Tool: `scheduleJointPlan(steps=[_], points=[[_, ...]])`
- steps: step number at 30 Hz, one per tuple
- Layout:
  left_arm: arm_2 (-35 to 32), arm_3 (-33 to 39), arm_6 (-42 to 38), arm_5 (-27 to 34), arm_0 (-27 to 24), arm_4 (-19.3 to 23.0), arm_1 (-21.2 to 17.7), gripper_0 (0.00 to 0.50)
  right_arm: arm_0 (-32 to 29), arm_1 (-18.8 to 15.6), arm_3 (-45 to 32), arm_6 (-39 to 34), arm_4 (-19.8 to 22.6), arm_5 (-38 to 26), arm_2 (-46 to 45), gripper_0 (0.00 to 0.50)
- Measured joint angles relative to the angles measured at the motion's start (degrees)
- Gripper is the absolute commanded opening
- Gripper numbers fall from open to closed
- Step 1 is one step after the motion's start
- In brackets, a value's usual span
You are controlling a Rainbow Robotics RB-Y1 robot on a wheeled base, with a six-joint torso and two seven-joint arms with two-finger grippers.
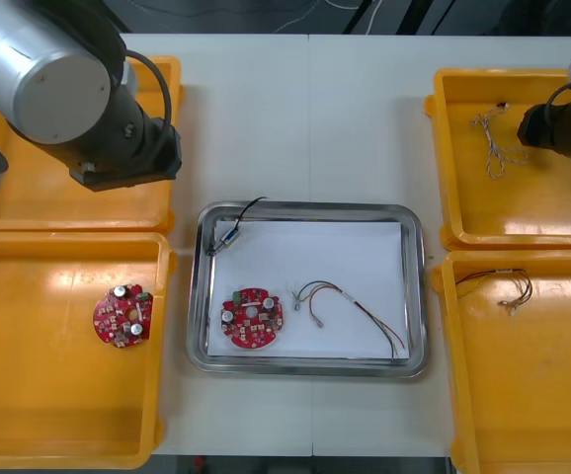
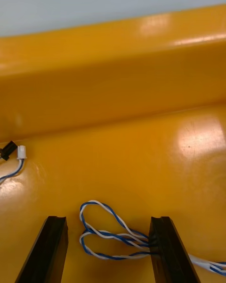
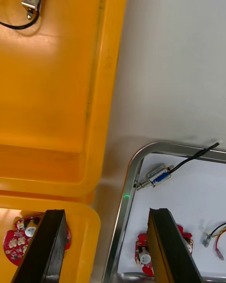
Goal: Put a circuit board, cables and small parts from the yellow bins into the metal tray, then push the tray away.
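The right jaws stand released, low in a yellow bin (image 2: 113,99), straddling the loops of a blue and white cable (image 2: 110,231). The cable sits off-centre: its twisted run presses against one jaw and passes on behind it, while the other jaw has bare bin floor beside it. Closing from here could catch a single loop, or nip the strand at that jaw's edge so it slips free on the lift. Another cable end with a white plug (image 2: 20,153), off to the side beyond the jaws, may belong to the same tangle and drag along.

The left jaws, also released, hang idle above the counter (image 3: 165,52), over the rim of the metal tray (image 3: 121,217).

The right jaw tips are in view, but whether they touch the bin floor cannot be told. The cable's length behind the jaw is hidden.
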State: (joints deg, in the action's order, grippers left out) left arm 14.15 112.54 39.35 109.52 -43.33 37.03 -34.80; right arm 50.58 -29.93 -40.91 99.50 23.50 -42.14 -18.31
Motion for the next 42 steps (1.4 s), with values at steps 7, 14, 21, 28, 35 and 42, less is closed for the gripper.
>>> scheduleJointPlan(steps=[7, 14, 21, 28, 35, 42], points=[[-4.0, -0.9, 8.5, 0.0, -0.3, 2.5, -2.1, 0.5, -1.5, 0.0, 0.0, 0.0, 3.1, 2.9, 0.0, 0.5], [-6.4, -9.2, 16.2, 0.0, -3.7, 2.9, -2.6, 0.5, -1.8, -0.1, -0.1, 0.0, 3.5, 3.4, 0.0, 0.199], [-8.3, -16.3, 18.3, 0.0, -7.2, 2.3, -2.6, 0.5, -2.4, -0.2, -0.1, 0.0, 3.5, 5.4, 0.0, 0.007], [-10.4, -22.8, 30.0, 0.0, -9.7, 1.0, -2.6, 0.5, -2.4, -0.2, -0.1, 0.0, 3.5, 5.4, 0.1, 0.0], [-11.9, -30.2, 36.1, 0.0, -12.6, -1.0, -2.6, 0.5, -2.2, -1.3, -0.4, 0.0, 3.6, 1.2, 0.2, 0.0], [-13.8, -38.9, 38.3, 0.0, -15.1, -3.2, -2.6, 0.5, -1.7, -3.7, -0.4, 0.1, 4.6, -5.2, 1.5, 0.0]])
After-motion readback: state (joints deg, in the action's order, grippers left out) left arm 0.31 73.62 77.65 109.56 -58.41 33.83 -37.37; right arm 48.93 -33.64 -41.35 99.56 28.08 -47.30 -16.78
